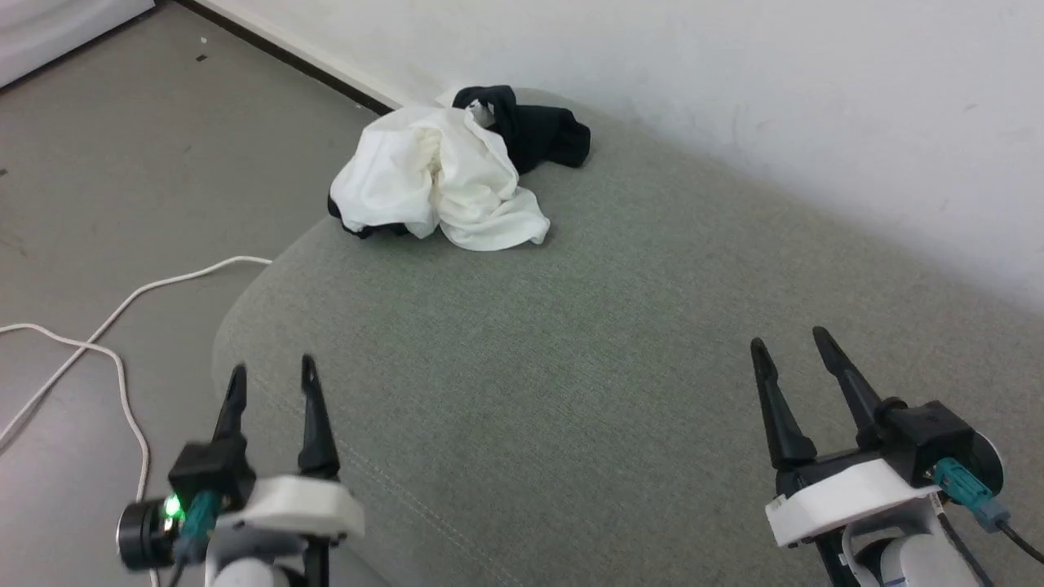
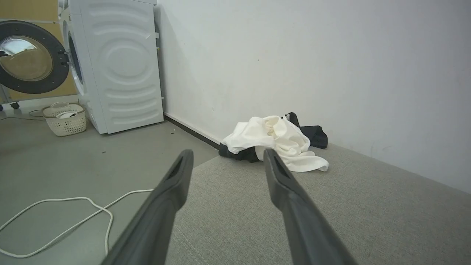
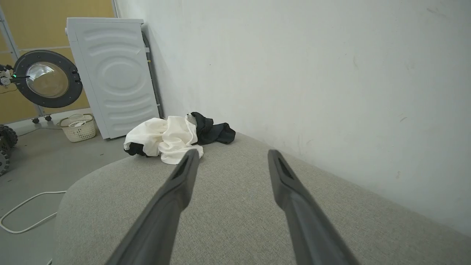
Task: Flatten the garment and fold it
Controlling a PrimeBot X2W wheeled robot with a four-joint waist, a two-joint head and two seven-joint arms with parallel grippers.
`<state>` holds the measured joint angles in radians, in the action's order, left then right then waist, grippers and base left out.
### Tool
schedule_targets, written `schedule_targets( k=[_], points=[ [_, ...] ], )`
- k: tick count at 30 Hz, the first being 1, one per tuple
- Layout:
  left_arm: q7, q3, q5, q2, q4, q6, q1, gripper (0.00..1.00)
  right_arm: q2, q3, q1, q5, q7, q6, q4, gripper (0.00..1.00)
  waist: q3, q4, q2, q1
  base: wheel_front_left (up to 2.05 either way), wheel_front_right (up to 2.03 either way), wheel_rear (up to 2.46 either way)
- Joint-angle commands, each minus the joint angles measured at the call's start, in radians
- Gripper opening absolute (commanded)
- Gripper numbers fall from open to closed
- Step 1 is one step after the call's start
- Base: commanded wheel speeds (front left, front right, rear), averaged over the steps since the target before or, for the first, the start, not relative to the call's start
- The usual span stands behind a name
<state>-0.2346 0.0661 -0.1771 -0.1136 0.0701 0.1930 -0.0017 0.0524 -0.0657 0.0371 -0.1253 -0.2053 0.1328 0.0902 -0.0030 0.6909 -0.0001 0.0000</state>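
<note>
**Garment** [image 1: 440, 175]: lying crumpled in a heap, its white body bunched up. Black parts are showing at the wall side and under the left edge. It is sitting at the far left corner of the bench [image 1: 571, 367], just beside the rounded edge that is dropping to the floor [image 1: 122, 163], and near the wall [image 1: 734, 81].

**Bench:** a broad bare stretch of grey fabric is lying between the heap and both end effectors.

**Left end effector** [image 1: 273, 367]: hovering at the bench's near left edge, fingers spread, gripping nothing.

**Right end effector** [image 1: 788, 338]: hovering over the near right side, fingers spread, gripping nothing, well apart from the heap.

**White cable** [image 1: 122, 306]: looping across the floor left of the bench.

**Washing machine** [image 2: 121, 66]: standing against the wall beyond the bench, its door hanging open, with a basket [image 2: 66, 119] sitting beside it.
</note>
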Motion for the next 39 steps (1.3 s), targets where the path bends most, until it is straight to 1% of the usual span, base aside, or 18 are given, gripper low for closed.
schedule_targets(
  k=[1,6,8,9,11,14,17,23,24,25,27,34,37,39],
  points=[
    [0.017,0.004,-0.014,-0.003,0.012,-0.017,-0.059,1.0,-0.002,0.003,0.019,0.012,0.007,-0.002,-0.013,1.0,0.05,-0.027,0.0001,0.0,0.0,0.0,0.0],
    [0.067,-0.012,-0.064,-0.019,0.091,-0.059,-0.259,1.0,-0.002,0.004,0.047,0.052,0.039,-0.002,-0.057,1.0,0.155,-0.086,0.0001,0.0,0.0,0.0,0.0],
    [0.093,-0.025,-0.086,-0.025,0.132,-0.069,-0.35,1.0,-0.002,-0.004,0.065,0.071,0.054,-0.002,-0.079,1.0,0.209,-0.123,0.0001,0.0,0.0,0.0,0.0],
    [0.093,-0.025,-0.086,-0.025,0.132,-0.069,-0.35,1.0,-0.002,-0.004,0.065,0.071,0.054,-0.002,-0.079,1.0,0.209,-0.123,0.0001,0.0,0.0,0.0,0.0],
    [0.12,-0.045,-0.111,-0.04,0.177,-0.08,-0.442,1.0,-0.002,-0.016,0.085,0.09,0.068,-0.002,-0.1,1.0,0.267,-0.165,0.0001,0.0,0.0,0.0,0.0],
    [0.163,-0.079,-0.151,-0.07,0.247,-0.096,-0.576,1.0,0.001,-0.033,0.119,0.114,0.087,-0.002,-0.136,1.0,0.361,-0.229,0.0001,0.0,0.0,0.0,0.0],
    [0.209,-0.118,-0.19,-0.11,0.313,-0.105,-0.697,1.0,0.019,-0.047,0.155,0.12,0.101,-0.002,-0.172,1.0,0.454,-0.291,0.0001,0.0,0.0,0.0,0.0],
    [0.327,-0.182,-0.254,-0.197,0.404,-0.112,-0.859,1.0,0.048,-0.052,0.208,0.106,0.111,-0.002,-0.231,1.0,0.611,-0.398,0.0001,0.0,0.0,0.0,0.0],
    [0.375,-0.201,-0.273,-0.223,0.422,-0.106,-0.889,1.0,0.053,-0.051,0.221,0.102,0.112,-0.002,-0.248,1.0,0.653,-0.427,0.0001,0.0,0.0,0.0,0.0],
    [0.375,-0.201,-0.273,-0.223,0.422,-0.106,-0.889,1.0,0.053,-0.051,0.221,0.102,0.112,-0.002,-0.248,1.0,0.653,-0.427,0.0001,0.0,0.0,0.0,0.0],
    [0.426,-0.224,-0.292,-0.25,0.436,-0.094,-0.908,1.0,0.054,-0.049,0.231,0.099,0.111,-0.002,-0.265,1.0,0.689,-0.455,0.0001,0.0,0.0,0.0,0.0],
    [0.594,-0.309,-0.338,-0.347,0.453,-0.015,-0.909,1.0,0.052,-0.053,0.252,0.089,0.104,-0.002,-0.304,1.0,0.778,-0.53,0.0001,0.0,0.0,0.0,0.0],
    [0.648,-0.344,-0.358,-0.372,0.458,0.02,-0.895,1.0,0.05,-0.053,0.259,0.082,0.094,-0.002,-0.309,1.0,0.8,-0.547,0.0001,0.0,0.0,0.0,0.0],
    [0.682,-0.358,-0.369,-0.379,0.463,0.039,-0.882,1.0,0.049,-0.052,0.261,0.079,0.087,-0.002,-0.307,1.0,0.807,-0.552,0.0001,0.0,0.0,0.0,0.0]
  ],
)
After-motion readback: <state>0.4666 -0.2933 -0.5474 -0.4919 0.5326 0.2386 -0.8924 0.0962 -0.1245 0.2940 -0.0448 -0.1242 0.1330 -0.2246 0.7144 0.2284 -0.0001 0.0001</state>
